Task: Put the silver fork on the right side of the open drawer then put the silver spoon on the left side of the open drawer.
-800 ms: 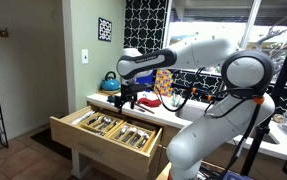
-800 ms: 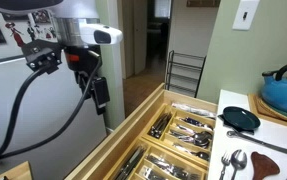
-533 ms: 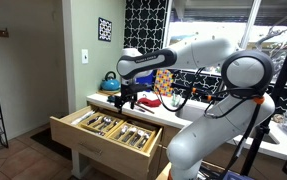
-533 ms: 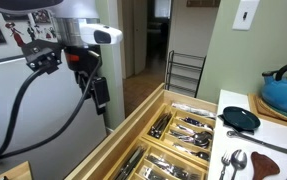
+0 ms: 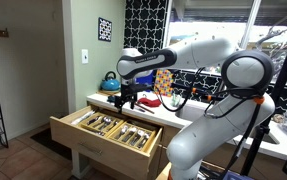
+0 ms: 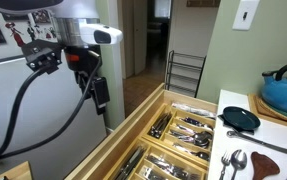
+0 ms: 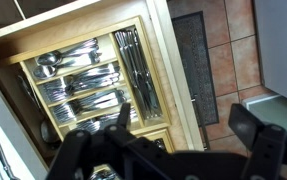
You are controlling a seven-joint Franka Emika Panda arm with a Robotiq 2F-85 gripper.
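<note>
1. Behind the gripper [image 5: 126,100] is the big white robot arm [image 5: 223,90] that carries it.
2. Below the gripper sits the open drawer [image 5: 108,128]. It is wide and made of light wood, and it sticks out from under the counter [image 6: 283,170]. The wrist view looks straight down into it.
3. Thin wooden walls split the drawer into boxes, and shiny cutlery [image 7: 78,85] fills them.
4. Past the drawer, on the far side from the gripper in an exterior view, a blue kettle [image 6: 283,88] stands on the counter.
5. The gripper hangs in the air and touches nothing. In the wrist view its dark fingers [image 7: 120,115] stand wide apart with nothing between them.
6. Nearer the gripper than the kettle, a small dark pan [image 6: 241,118] rests on the counter by the drawer's edge.
7. Just beside the pan lie a silver fork and a silver spoon, flat on the counter, well apart from the gripper. In the second exterior view the left piece is the fork.
</note>
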